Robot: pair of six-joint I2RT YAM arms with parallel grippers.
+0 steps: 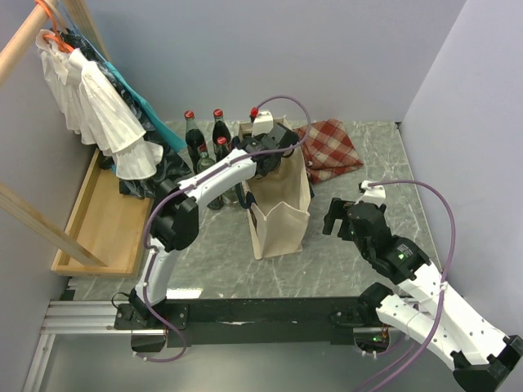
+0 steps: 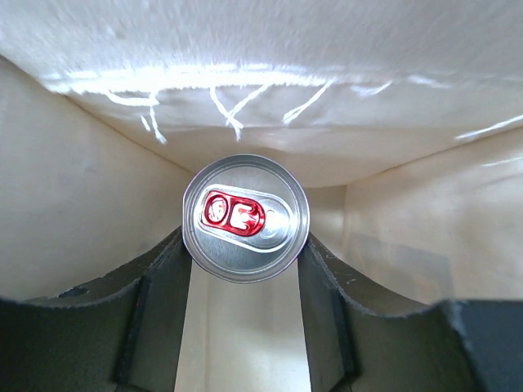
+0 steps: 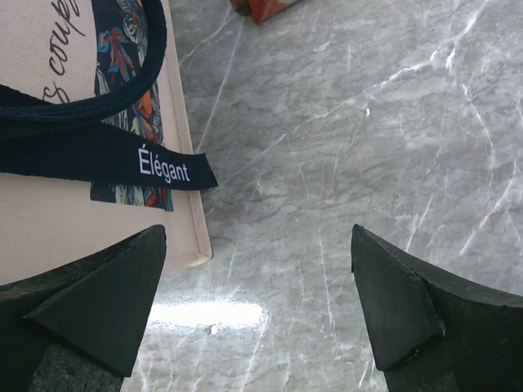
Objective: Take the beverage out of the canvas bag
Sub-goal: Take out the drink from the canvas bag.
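Observation:
The cream canvas bag [image 1: 282,214] stands upright mid-table. My left gripper [image 1: 274,151] reaches down into its open top. In the left wrist view the bag's inner walls [image 2: 82,220] surround a silver beverage can [image 2: 245,218] with a red pull tab, seen from above. My left gripper [image 2: 245,257] is shut on the can, a dark finger [image 2: 159,286] pressed against each side. My right gripper [image 1: 341,216] hovers open over the marble to the right of the bag, nothing between its fingers [image 3: 106,302]. The bag's side [image 3: 49,220], navy handle [image 3: 82,155] and colourful print show at that view's left.
Several red-capped glass bottles [image 1: 204,139] stand just left of the bag. A red checked cloth [image 1: 331,147] lies behind it to the right. A wooden tray [image 1: 102,216] and hanging clothes [image 1: 98,106] fill the left side. Walls close in the back and right.

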